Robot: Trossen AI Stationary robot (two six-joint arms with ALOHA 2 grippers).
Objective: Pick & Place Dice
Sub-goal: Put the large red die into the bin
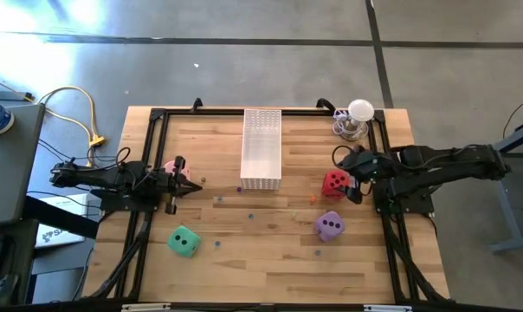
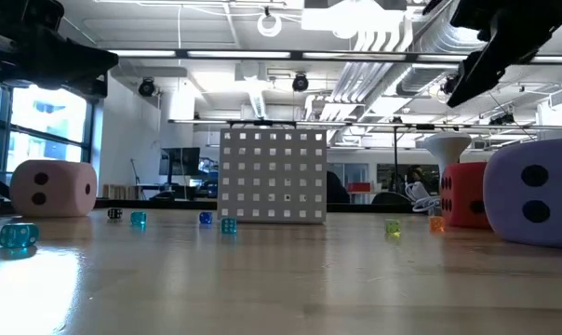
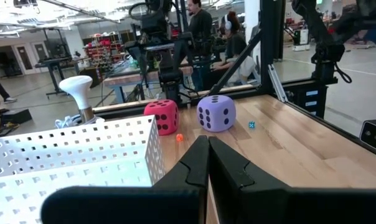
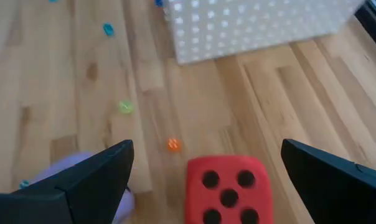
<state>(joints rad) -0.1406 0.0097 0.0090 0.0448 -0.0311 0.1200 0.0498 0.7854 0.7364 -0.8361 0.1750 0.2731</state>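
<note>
The red die [image 1: 335,182] sits on the table's right part. My right gripper [image 1: 357,178] hangs open above it. In the right wrist view the gripper [image 4: 206,149] has its fingers wide apart, with the red die [image 4: 228,190] below and between them, untouched. The purple die [image 1: 331,225] lies just nearer, and the green die [image 1: 184,241] lies near the left. The pink die [image 1: 169,166] rests on the table, partly hidden under my left gripper [image 1: 185,180]. That gripper is shut [image 3: 206,146] and raised, as the low view shows above the pink die [image 2: 53,189].
A white perforated tray [image 1: 261,147] stands at the table's far middle. A white knobbed object [image 1: 359,117] is at the far right corner. Several tiny coloured dice [image 2: 137,220] are scattered over the wood. A black frame [image 1: 153,117] runs along the table's edges. People sit in the room beyond.
</note>
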